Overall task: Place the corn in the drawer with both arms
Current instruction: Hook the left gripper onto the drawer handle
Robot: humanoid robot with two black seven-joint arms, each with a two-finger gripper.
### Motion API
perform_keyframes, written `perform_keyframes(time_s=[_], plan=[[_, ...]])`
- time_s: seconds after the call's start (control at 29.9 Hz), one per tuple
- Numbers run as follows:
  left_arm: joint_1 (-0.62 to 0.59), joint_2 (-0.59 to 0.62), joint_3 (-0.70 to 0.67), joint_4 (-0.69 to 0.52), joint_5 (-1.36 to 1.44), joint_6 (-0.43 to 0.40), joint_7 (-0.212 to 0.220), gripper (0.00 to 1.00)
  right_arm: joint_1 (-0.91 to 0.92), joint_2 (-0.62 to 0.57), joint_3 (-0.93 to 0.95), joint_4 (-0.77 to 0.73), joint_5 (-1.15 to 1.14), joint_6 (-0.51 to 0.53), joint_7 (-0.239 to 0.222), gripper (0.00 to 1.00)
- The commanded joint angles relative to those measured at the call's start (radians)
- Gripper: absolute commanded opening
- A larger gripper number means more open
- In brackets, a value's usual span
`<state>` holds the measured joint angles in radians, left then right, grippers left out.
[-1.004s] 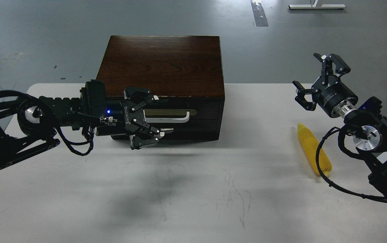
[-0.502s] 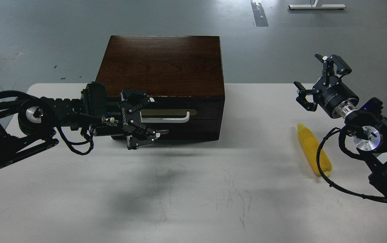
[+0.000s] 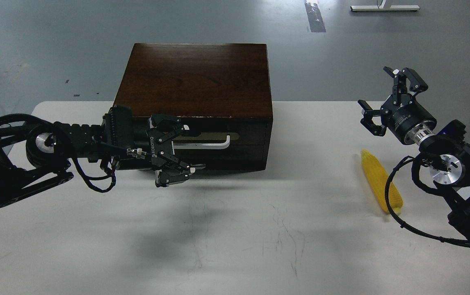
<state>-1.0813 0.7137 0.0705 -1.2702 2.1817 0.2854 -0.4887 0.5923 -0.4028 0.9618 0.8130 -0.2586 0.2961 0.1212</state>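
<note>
The yellow corn (image 3: 380, 181) lies on the white table at the right, partly crossed by a black cable. The drawer (image 3: 235, 137) is closed in the front of the dark wood cabinet, with its white bar handle (image 3: 214, 142) on a brass plate. My left gripper (image 3: 185, 147) is open, right in front of the drawer's left part, its fingers standing above and below the handle's left end. My right gripper (image 3: 376, 96) is open and empty, held in the air above and behind the corn.
The dark cabinet top (image 3: 196, 80) stands at the table's back centre. The white table (image 3: 235, 237) has bare scuffed surface in front. A black cable (image 3: 395, 205) loops from my right arm over the corn. Grey floor lies beyond the table.
My left gripper has drawn in slightly to the left and lowered, staying at the handle's left end. My right gripper has shifted a little to the right. The corn and drawer have not moved.
</note>
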Motion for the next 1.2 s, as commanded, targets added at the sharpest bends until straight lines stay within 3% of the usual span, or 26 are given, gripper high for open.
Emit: perform_keyframes(time_s=[0.0,0.33,1.17], plan=[[0.000,-0.002,0.002,0.000,0.000,-0.002,0.000,0.76,0.000,-0.001,0.000,0.000,-0.001,0.000,0.000,1.00],[0.000,-0.014,0.015,0.002,0.000,-0.060,0.000,0.77,0.000,-0.001,0.000,-0.003,-0.001,0.000,0.000,1.00],[0.000,-0.028,0.043,0.006,0.000,-0.064,0.000,0.79,-0.003,0.001,0.003,-0.028,0.001,0.005,0.000,1.00]])
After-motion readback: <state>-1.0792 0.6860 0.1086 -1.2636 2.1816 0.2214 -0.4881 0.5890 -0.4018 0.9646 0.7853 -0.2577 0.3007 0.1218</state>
